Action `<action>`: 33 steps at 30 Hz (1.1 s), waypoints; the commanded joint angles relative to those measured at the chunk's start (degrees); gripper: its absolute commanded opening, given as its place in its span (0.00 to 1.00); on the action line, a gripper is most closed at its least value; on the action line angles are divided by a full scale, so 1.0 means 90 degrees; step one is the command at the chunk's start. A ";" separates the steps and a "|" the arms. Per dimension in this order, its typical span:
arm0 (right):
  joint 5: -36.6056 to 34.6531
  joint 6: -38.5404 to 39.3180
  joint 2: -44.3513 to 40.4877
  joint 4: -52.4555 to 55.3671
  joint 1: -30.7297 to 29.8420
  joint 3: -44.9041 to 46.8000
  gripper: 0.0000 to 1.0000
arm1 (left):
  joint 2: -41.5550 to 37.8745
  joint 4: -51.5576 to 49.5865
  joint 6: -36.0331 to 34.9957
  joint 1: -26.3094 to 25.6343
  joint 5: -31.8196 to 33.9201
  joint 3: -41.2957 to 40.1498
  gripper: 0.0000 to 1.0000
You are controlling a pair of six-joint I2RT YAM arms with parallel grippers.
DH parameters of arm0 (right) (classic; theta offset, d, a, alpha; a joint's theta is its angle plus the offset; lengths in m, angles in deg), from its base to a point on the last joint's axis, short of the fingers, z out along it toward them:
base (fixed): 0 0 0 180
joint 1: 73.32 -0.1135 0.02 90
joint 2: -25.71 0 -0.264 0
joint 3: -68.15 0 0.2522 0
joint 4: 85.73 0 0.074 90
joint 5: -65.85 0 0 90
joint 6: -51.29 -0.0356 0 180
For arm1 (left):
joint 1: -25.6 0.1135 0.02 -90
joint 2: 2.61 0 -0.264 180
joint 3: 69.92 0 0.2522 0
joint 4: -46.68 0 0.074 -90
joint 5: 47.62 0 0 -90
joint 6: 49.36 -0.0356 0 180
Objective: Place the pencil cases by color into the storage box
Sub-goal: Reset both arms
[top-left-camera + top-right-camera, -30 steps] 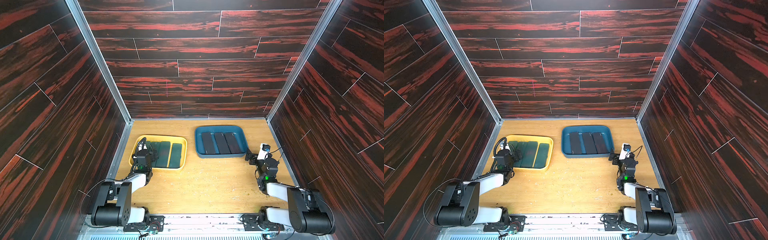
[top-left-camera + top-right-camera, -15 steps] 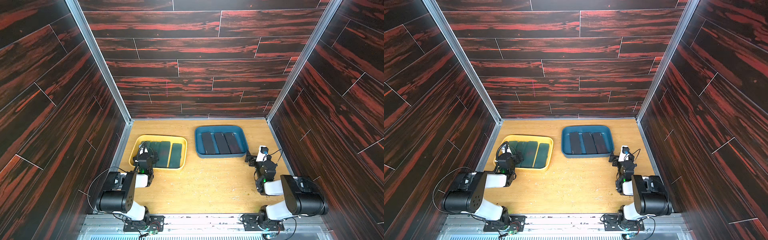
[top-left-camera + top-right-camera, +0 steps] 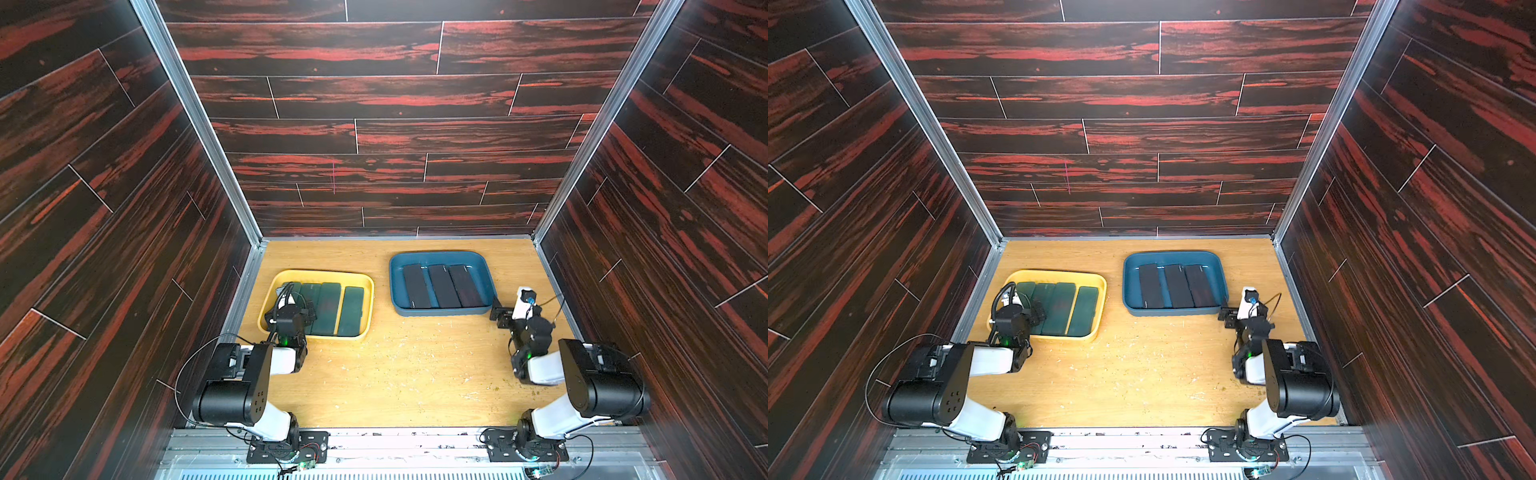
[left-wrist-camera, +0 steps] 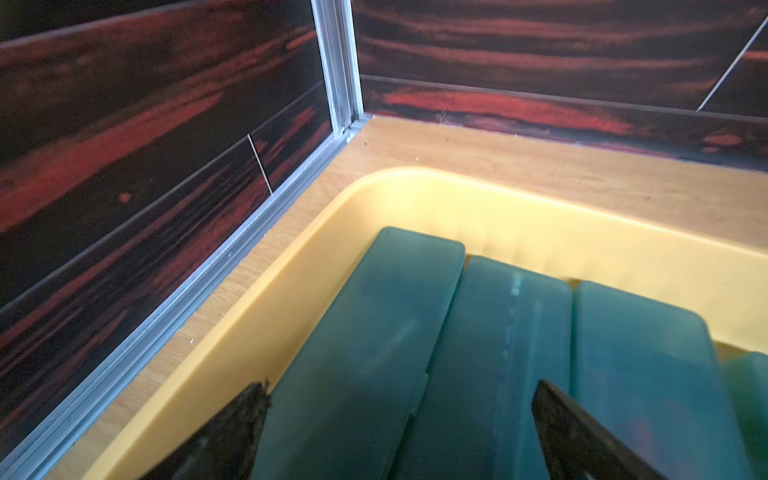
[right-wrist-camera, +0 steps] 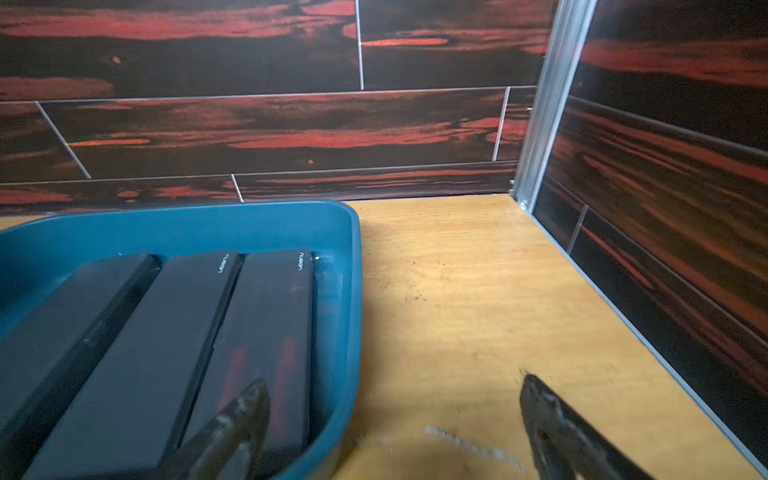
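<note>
Top views first. The desk (image 3: pixel 415 374) has two boxes on it. The yellow storage box (image 3: pixel 320 273) sits at ~9 o'clock, w/ 4 green pencil cases (image 3: pixel 328 307) side by side in it, long sides running 12-to-6. The blue storage box (image 3: pixel 440 254) is at ~1 o'clock, w/ 3 black pencil cases (image 3: pixel 442 286) packed next to each other inside. Both top views show the same thing. The left claw (image 3: pixel 291 309) hangs over the 9 o'clock side of the yellow box and hides part of the cases there. The right claw (image 3: pixel 519 316) is at the blue box's 4 o'clock corner.

Left wrist cam: the left claw's fingers (image 4: pixel 232 436) are spread wide w/ nothing pinched btw them. Two green cases lie under the gap, right up against each other, and the box wall is just beside them.

Right wrist cam: the right claw is spread apart too, and empty. One finger (image 5: pixel 241 419) is over the blue box's near corner and the other is over bare desk. Two black cases have tiny pale logos on their far ends. The pic is a bit blurry down low.
</note>
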 commanded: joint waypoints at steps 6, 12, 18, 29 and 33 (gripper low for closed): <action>0.0603 -0.0236 0.0005 0.0680 0.0247 -0.0195 0.99 | 0.0031 -0.0197 0.0032 0.0038 0.0116 0.0188 1.00; 0.0600 -0.0231 -0.0023 0.0615 0.0241 -0.0148 0.99 | 0.0009 -0.0164 0.0017 0.0038 0.0115 0.0145 1.00; 0.0599 -0.0239 -0.0019 0.0624 0.0247 -0.0148 0.99 | -0.0003 -0.0147 0.0011 0.0033 0.0116 0.0134 1.00; 0.0589 -0.0221 -0.0016 0.0647 0.0245 -0.0164 0.99 | -0.0002 -0.0148 0.0015 0.0038 0.0111 0.0144 1.00; 0.0559 -0.0210 -0.0005 0.0663 0.0228 -0.0182 0.99 | 0.0004 -0.0143 0.0016 0.0038 0.0116 0.0144 1.00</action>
